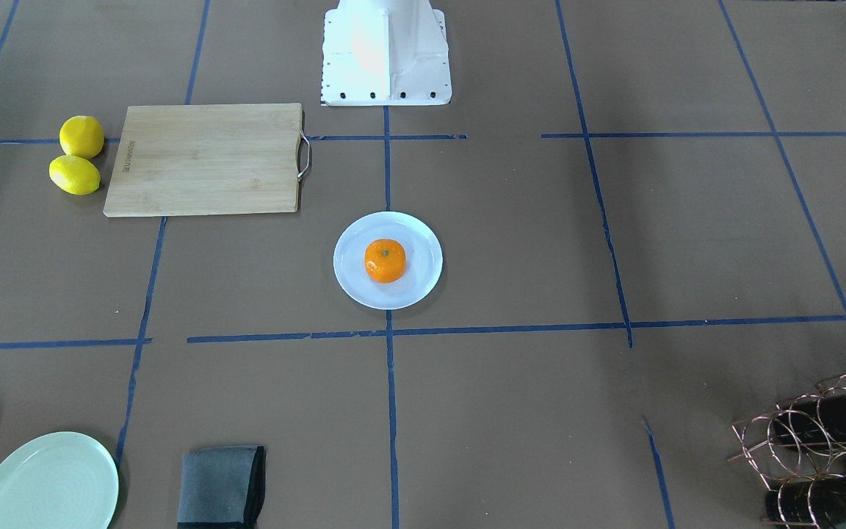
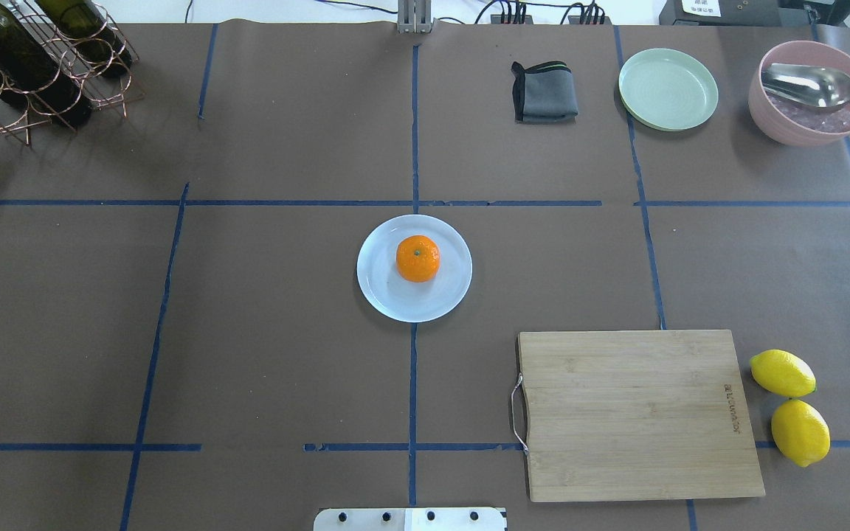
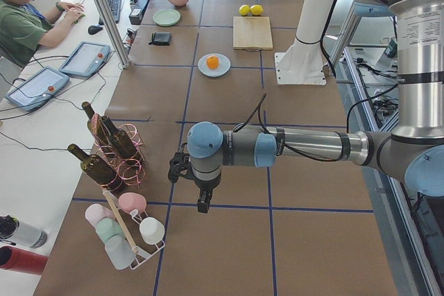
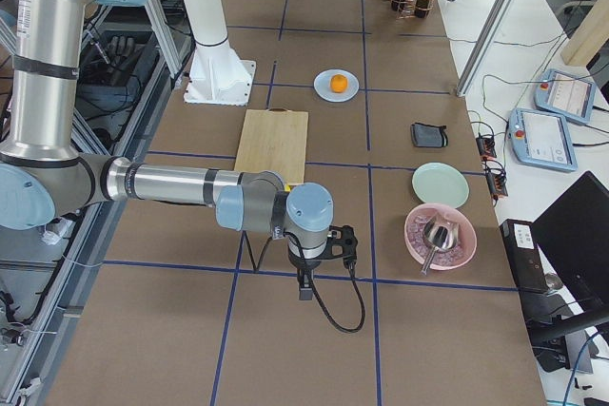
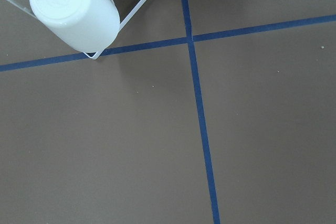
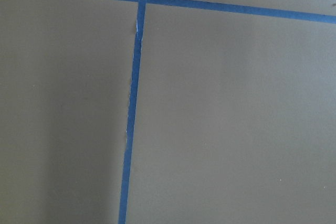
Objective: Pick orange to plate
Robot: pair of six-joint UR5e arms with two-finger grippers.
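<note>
Orange (image 2: 417,258) sits on the pale plate (image 2: 384,291), centre frame from overhead. Left gripper (image 3: 203,204) and right gripper (image 4: 304,288) hang low in the side views; spread or closed, I can't tell.

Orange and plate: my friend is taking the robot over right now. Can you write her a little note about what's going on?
Left gripper: hangs over the table at its left end, far from the job's things. I cannot tell whether it is open or shut.
Right gripper: hangs over the right end. Here too I cannot tell.
Things: the orange sits on the plate, mid-table.
Done: the orange is on the plate.
Left: nothing, as far as I can see; the job looks finished.
</note>
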